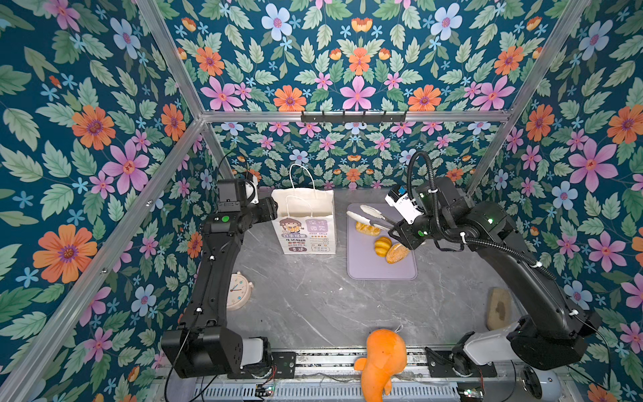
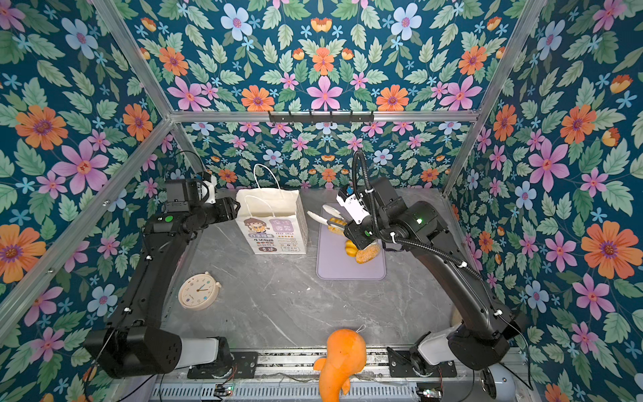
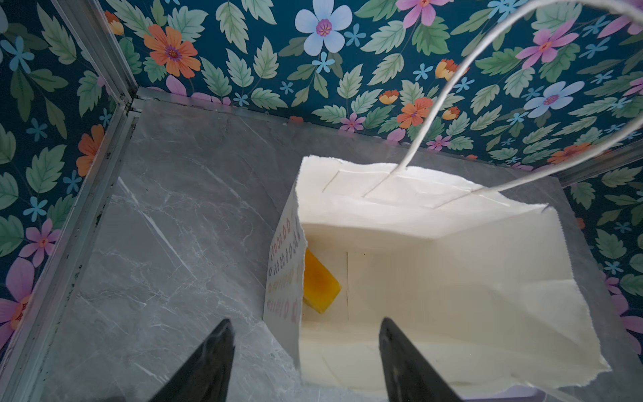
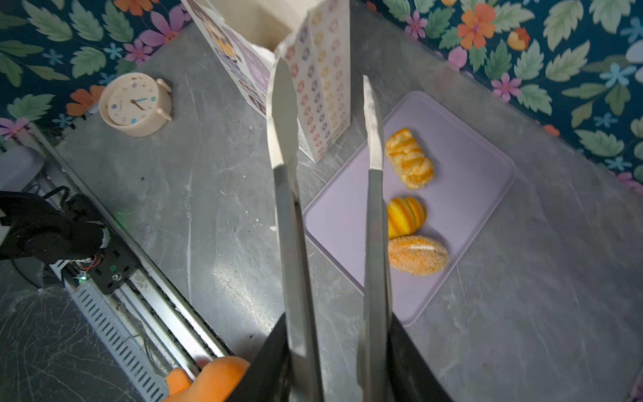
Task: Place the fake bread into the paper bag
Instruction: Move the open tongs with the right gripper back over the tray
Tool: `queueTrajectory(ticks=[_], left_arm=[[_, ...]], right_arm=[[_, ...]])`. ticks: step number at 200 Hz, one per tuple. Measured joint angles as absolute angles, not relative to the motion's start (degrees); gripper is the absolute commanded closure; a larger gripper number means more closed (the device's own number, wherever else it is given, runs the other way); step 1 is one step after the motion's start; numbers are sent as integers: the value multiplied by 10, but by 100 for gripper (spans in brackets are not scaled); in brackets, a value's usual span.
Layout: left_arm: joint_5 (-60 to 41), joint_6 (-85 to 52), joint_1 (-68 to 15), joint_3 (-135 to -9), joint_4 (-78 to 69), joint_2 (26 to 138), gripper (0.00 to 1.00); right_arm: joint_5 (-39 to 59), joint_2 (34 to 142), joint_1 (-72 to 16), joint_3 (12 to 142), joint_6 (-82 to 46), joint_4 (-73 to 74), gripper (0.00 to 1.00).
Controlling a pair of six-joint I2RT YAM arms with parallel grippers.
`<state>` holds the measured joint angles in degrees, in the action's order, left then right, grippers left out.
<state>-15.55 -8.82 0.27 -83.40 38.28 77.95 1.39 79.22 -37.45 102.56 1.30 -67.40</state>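
Observation:
The white paper bag (image 1: pixel 306 222) (image 2: pixel 271 222) stands upright with its mouth open. At its bottom lies a blocky yellow loaf (image 3: pixel 318 282). My left gripper (image 3: pixel 306 321) (image 1: pixel 269 209) is open, and the bag's side wall (image 3: pixel 283 278) stands between its fingers without being pinched. My right gripper (image 4: pixel 335 323) (image 1: pixel 403 233) is shut on metal tongs (image 4: pixel 292 209) (image 1: pixel 368 215), whose white tips are apart and empty. Three breads lie on a lilac tray (image 4: pixel 469 174) (image 1: pixel 365 268): a braided roll (image 4: pixel 410 158) (image 1: pixel 367 228), a ridged bun (image 4: pixel 405 216) (image 1: pixel 382 245) and a seeded roll (image 4: pixel 417 255) (image 1: pixel 397 253). The tong tips hover near the braided roll.
A cream alarm clock (image 1: pixel 238 290) (image 4: pixel 135 104) lies on the grey marble table at the front left. An orange plush toy (image 1: pixel 382 362) rests on the front rail. A tan slab (image 1: pixel 499 308) lies at the right edge. Flowered walls close in the left, back and right.

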Motion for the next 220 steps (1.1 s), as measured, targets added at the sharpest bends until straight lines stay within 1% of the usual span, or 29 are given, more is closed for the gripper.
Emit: queueTrajectory(ticks=[33,55,83,118,142,187,220], left_arm=[[-155,-81,3,-861,410,804,38],[-154,-75,3,-867,418,819,44],[-158,-75,1,-868,424,833,56],[-163,-73,0,-868,424,844,64],[-163,-73,-1,-866,423,847,72],[-165,-72,-4,-852,419,850,72],[-168,-71,-4,-841,415,850,71]], right_arm=[[-6,733,-357,917,-51,-664,60],[-13,710,-329,858,-88,-663,60],[-19,725,-321,821,-118,-666,60],[-53,747,-317,796,-141,-683,60],[-71,760,-309,783,-154,-693,60],[-86,765,-299,778,-206,-701,61],[-73,762,-303,759,-250,-700,61]])
